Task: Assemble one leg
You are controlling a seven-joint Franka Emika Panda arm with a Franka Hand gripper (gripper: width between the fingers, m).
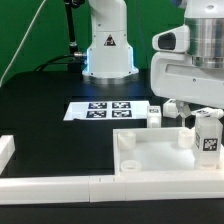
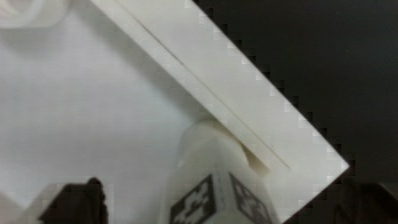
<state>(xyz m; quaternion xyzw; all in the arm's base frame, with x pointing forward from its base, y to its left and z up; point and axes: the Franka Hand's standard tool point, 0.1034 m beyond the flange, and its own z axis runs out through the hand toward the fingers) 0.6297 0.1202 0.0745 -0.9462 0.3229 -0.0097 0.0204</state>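
A small white leg (image 1: 208, 138) with black-and-white tags stands upright at the near right edge of the large white tabletop (image 1: 150, 152). My gripper (image 1: 200, 120) hangs right above it. In the wrist view the leg (image 2: 222, 192) rises between my jaws, beside the tabletop's raised rim (image 2: 196, 80). One dark fingertip (image 2: 71, 203) shows with a clear gap to the leg. The other finger is lost against the black table. My gripper (image 2: 205, 210) is open around the leg without touching it.
The marker board (image 1: 105, 108) lies on the black table behind the tabletop. Another white leg (image 1: 155, 113) lies next to it. A white fence (image 1: 50, 186) runs along the front, with a short block (image 1: 5, 150) at the exterior view's left. The robot base (image 1: 108, 50) is behind.
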